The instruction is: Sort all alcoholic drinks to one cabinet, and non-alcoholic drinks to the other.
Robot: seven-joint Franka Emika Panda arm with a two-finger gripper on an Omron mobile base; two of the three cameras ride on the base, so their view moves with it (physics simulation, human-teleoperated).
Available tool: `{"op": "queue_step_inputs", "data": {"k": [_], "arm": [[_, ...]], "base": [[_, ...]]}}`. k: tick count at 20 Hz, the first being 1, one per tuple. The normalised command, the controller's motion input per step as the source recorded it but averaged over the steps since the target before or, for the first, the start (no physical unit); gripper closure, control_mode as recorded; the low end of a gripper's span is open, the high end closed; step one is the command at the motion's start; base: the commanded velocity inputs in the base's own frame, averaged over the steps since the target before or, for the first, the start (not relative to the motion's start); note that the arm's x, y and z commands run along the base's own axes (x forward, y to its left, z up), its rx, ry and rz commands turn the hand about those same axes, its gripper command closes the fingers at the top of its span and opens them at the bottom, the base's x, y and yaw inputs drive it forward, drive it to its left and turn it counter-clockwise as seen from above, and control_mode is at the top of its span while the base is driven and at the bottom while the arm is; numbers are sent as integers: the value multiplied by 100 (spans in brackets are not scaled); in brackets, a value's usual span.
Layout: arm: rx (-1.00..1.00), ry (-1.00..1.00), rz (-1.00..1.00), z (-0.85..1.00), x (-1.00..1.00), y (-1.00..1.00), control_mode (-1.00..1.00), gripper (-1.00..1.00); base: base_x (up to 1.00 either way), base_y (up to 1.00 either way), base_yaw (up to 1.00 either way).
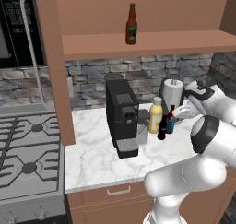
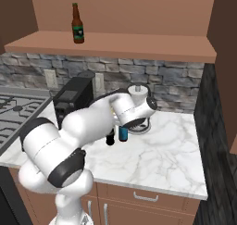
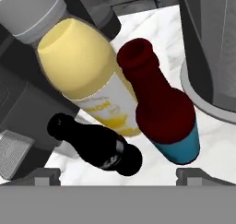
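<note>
My pincer (image 3: 117, 174): spread, empty, above three bottles on the surface. Nearest, cola bottle (image 3: 99, 147); then blue bottle (image 3: 168, 117) and yellow bottle (image 3: 87, 80), all unsorted. Farthest, brown bottle (image 1: 132, 25) already on cabinet shelf (image 1: 152, 41).

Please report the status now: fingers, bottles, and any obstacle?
Fingers open, holding nothing. Blue bottle below; brown bottle shelved. Cola bottle crowds close.

Grey stone backsplash (image 1: 138, 71) above a white marble counter (image 1: 92, 158), beside a stove (image 1: 27, 163).
</note>
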Motion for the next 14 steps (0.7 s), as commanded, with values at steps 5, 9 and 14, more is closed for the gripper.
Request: {"op": "queue_step_inputs", "data": {"k": [5, 9, 14], "arm": [[0, 0, 1, -18, 25, 0, -100, -100], [0, 0, 0, -17, 24, 0, -100, -100], [1, 0, 0, -15, 22, -3, -100, -100]], "base": [[0, 0, 0], [0, 0, 0], [0, 0, 0]]}}
